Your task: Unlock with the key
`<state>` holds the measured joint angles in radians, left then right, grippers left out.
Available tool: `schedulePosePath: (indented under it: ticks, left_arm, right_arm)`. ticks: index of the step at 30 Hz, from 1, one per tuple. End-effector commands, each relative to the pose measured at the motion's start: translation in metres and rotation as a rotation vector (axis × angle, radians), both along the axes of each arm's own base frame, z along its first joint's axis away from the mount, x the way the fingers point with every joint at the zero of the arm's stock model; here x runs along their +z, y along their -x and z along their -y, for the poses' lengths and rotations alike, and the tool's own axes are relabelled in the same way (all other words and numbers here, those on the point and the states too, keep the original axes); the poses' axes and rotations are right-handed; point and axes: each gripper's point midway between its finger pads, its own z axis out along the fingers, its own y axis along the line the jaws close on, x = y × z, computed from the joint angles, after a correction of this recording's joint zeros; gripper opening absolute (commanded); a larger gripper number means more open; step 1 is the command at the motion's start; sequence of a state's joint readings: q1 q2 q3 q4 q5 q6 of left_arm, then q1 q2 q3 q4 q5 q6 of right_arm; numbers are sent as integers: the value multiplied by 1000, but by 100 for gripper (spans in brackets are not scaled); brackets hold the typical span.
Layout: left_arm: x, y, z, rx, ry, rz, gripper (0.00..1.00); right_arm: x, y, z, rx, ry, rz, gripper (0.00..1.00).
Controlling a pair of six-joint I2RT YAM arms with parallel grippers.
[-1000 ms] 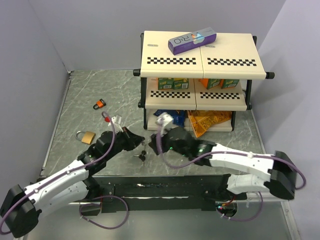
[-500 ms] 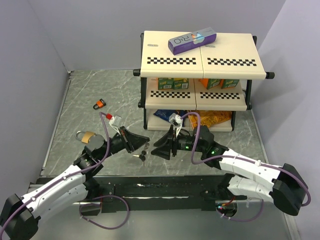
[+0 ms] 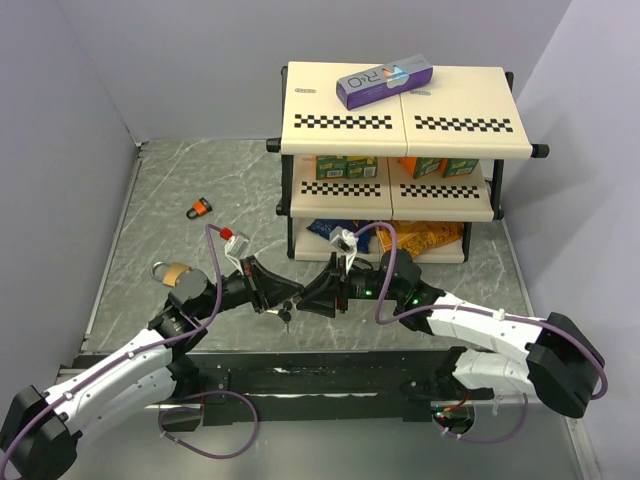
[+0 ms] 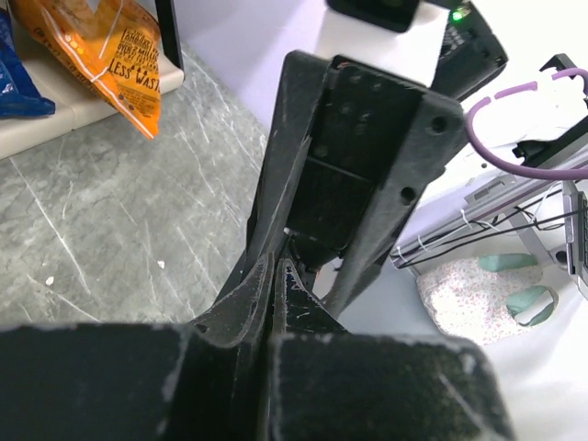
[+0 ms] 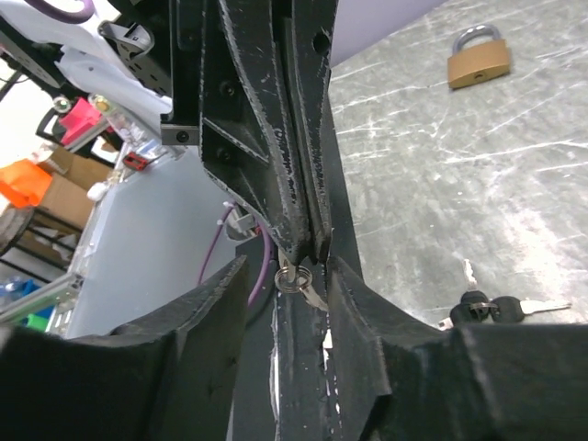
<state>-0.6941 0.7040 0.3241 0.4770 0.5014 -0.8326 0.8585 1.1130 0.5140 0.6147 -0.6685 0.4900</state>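
Two keys [image 5: 487, 310], black-headed, lie on the table [image 5: 514, 184] beside both grippers. Left gripper [image 5: 308, 248] pinches a small ring [image 5: 292, 276]. Right gripper [image 3: 310, 298] partly open, straddling it. Risk: ring slips during handover, or the fingers collide.

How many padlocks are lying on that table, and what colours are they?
Brass padlock: 1
Orange-and-black padlock: 1
Total: 2 padlocks
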Motion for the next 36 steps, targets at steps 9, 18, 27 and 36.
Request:
schedulePosePath:
  ticks: [9, 18, 27, 36]
  left_arm:
    - [21, 1, -2, 4, 34, 77, 1]
    - [17, 1, -2, 1, 24, 76, 1]
    - [17, 3, 1, -25, 26, 83, 1]
    - [18, 2, 2, -25, 27, 84, 1]
  right_arm:
    - [28, 2, -13, 83, -108, 57, 28]
    - [27, -3, -12, 54, -113, 56, 17]
    - [26, -8, -9, 40, -119, 44, 33]
    - [27, -11, -6, 34, -124, 40, 36]
